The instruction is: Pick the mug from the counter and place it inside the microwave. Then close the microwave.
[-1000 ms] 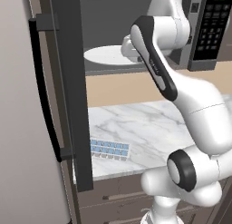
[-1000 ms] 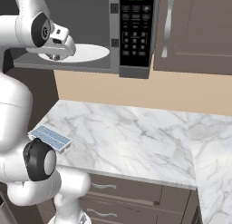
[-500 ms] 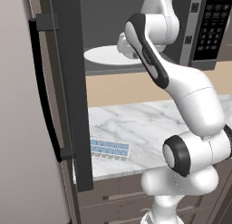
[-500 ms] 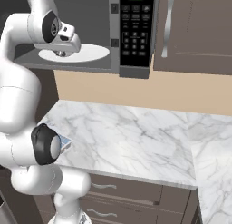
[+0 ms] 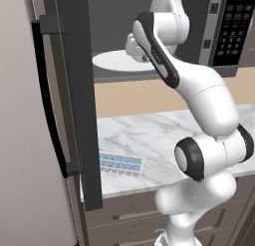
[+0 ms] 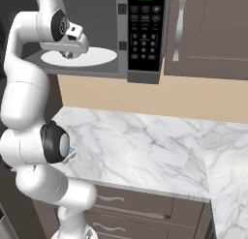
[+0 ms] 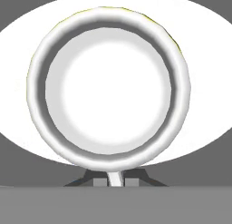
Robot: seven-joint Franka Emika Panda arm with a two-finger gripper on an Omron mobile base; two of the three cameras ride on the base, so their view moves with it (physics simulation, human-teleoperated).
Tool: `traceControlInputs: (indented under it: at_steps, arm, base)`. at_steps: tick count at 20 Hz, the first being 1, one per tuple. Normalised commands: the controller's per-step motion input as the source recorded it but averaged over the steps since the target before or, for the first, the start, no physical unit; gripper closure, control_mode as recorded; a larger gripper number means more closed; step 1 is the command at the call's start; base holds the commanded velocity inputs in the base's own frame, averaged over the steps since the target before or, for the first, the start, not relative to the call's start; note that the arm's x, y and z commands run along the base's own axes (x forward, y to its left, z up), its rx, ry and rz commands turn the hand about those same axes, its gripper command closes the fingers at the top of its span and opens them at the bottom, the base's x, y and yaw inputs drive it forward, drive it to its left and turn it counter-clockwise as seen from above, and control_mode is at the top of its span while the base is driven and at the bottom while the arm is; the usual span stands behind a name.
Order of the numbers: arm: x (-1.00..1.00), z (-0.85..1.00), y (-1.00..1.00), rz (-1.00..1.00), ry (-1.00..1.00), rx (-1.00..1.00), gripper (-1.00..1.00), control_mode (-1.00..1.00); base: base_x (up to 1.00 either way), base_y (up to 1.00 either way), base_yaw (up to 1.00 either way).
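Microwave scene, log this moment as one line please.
stage: placing | mug: over plate inside microwave | jaws: shut on mug handle | door: open | ice cube tray: on counter

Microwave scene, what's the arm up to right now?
The arm has reached into the open microwave, and its gripper is shut on the mug's handle, seen from straight above in the hand view. The mug sits over the round white plate; whether it rests on it I can't tell. The door stands wide open. An ice cube tray lies on the counter below.
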Motion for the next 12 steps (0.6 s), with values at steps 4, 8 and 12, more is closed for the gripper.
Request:
traceControlInputs:
  at_steps: [4, 8, 12]
  arm:
    - [0.18, -0.02, 0.00, 0.00, 0.02, 0.00, 1.00, -1.00]
    - [0.19, -0.14, 0.00, 0.00, 0.00, 0.00, 1.00, -1.00]
    - [0.15, -0.22, 0.00, 0.00, 0.01, 0.00, 1.00, -1.00]
  base:
    - [0.00, 0.00, 0.00]
    - [0.00, 0.00, 0.00]
    - [0.00, 0.00, 0.00]
